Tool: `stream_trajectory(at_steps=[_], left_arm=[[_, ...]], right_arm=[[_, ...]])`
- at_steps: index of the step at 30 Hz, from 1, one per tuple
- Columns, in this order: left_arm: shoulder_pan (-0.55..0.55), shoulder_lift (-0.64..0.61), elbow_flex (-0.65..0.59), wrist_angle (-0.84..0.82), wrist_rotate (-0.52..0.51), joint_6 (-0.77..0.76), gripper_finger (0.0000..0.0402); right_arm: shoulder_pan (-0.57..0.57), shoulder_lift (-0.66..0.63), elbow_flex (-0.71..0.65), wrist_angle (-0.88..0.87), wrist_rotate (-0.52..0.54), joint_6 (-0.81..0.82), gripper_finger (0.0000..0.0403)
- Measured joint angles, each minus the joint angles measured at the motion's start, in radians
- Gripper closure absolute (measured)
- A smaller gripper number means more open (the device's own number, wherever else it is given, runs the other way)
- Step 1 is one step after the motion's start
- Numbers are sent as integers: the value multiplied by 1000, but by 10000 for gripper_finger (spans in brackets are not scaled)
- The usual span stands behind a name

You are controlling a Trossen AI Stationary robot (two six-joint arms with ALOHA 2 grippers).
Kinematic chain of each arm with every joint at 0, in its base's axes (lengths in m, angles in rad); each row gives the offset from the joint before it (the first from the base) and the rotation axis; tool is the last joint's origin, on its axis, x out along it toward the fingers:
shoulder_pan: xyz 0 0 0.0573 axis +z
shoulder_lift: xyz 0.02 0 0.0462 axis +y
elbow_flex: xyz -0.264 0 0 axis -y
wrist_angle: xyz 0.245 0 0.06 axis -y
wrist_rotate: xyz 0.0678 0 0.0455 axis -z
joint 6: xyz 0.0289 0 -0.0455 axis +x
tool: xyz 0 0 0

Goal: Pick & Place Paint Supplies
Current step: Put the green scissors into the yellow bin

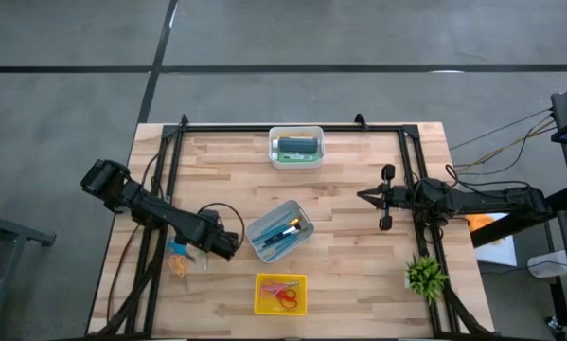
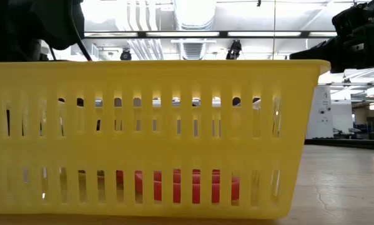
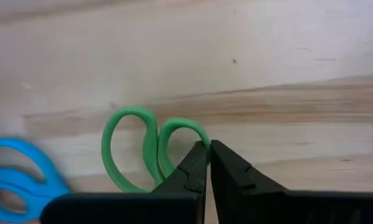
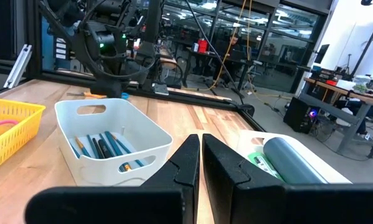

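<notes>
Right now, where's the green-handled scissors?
Green-handled scissors are held in the left pincer, low over the wooden table at its left side, beside blue-handled scissors.

2 dark arms [image 1: 160, 210], blk cables; blk wedge-shaped fingers [image 3: 231, 171].

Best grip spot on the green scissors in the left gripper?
Likely the outer rim of one loop of the green scissors, taken from straight above: the left gripper, fingers together, already holds them there.
</notes>
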Motion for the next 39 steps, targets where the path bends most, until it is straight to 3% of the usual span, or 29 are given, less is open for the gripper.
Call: stream_trajectory(at_steps=[10, 16, 21, 26, 34, 39], left_arm=[[-2, 0, 133, -58, -106, 191, 389], [-13, 0, 245, -51, -219, 449, 389], [-74, -1, 295, 114, -303, 701, 389], [-156, -1, 308, 288, -312, 1014, 389], [-315, -2, 308, 497, -294, 1313, 389], [-372, -2, 308, 551, -270, 1400, 389]], right_arm=[[0, 0, 0, 0, 0, 0, 388], [0, 0, 0, 0, 0, 0, 388], [0, 0, 0, 0, 0, 0, 388], [0, 0, 0, 0, 0, 0, 388], [0, 0, 0, 0, 0, 0, 388], [0, 0, 0, 0, 0, 0, 388]])
